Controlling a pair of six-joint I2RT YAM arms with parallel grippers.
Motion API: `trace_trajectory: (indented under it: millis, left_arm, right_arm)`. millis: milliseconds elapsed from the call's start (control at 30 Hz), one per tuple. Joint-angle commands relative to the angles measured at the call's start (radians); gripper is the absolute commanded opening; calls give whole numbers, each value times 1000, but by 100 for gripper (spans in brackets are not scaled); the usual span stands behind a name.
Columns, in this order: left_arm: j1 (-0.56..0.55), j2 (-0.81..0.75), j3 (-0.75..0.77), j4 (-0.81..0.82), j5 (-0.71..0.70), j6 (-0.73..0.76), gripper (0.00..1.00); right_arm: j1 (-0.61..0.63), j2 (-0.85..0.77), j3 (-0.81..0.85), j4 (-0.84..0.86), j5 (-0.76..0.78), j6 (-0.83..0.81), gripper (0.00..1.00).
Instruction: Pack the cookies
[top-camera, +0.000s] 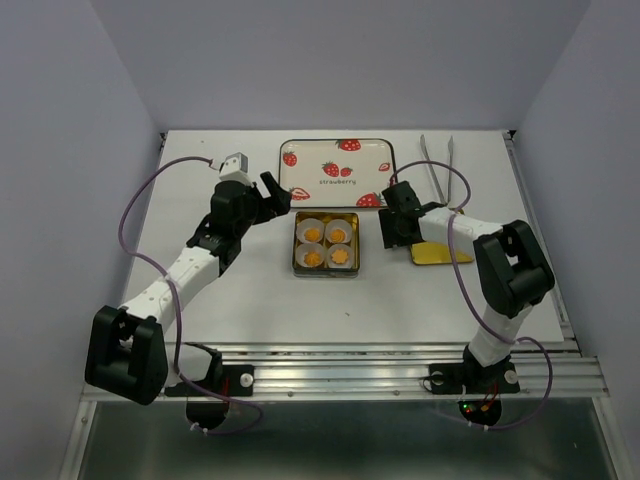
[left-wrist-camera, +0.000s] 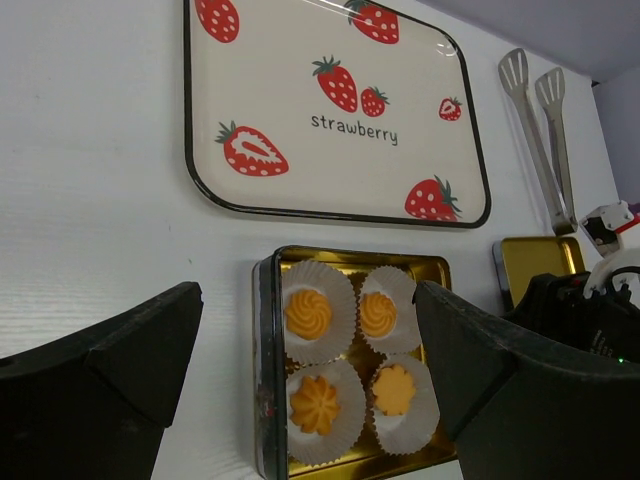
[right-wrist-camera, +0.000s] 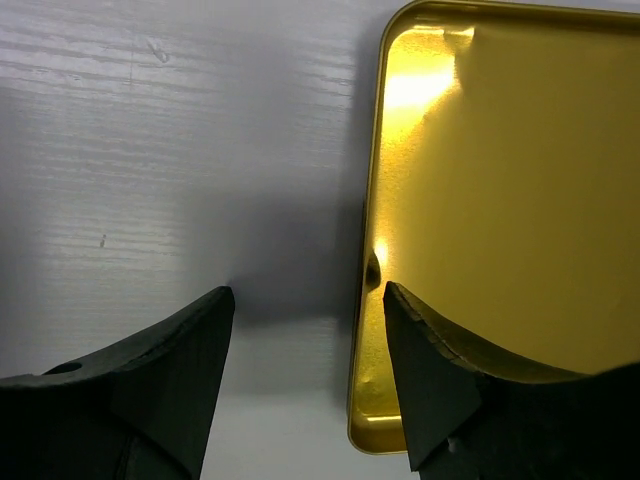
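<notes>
In your right wrist view, the shiny gold metal lid (right-wrist-camera: 500, 200) runs off the top and right edges. One black finger (right-wrist-camera: 440, 400) of the right gripper (right-wrist-camera: 308, 290) covers part of the lid's near edge, and you cannot tell whether it touches the rim. From above, the right arm (top-camera: 500, 265) hides most of that lid, and the orange-yellow cookies (top-camera: 313, 234) look small. In your left wrist view, the bottom edge cuts the square gold tin (left-wrist-camera: 265, 350), and the top edge cuts the white strawberry-printed tray (left-wrist-camera: 280, 100).
</notes>
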Motion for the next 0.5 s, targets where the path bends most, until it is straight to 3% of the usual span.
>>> trace_trajectory:
  millis: [0, 267, 300, 467]
  left_arm:
    - [-8, -56, -19, 44, 13, -7, 99]
    - [-8, -50, -11, 44, 12, -4, 99]
    - [-8, -50, -11, 44, 13, -4, 99]
    - [-8, -59, -19, 38, 1, -4, 99]
  right_arm:
    - [4, -15, 14, -3, 55, 30, 67]
    - [4, -3, 0, 0, 62, 85, 45]
    - [4, -3, 0, 0, 59, 89, 35]
    - [4, -44, -11, -6, 31, 125, 9]
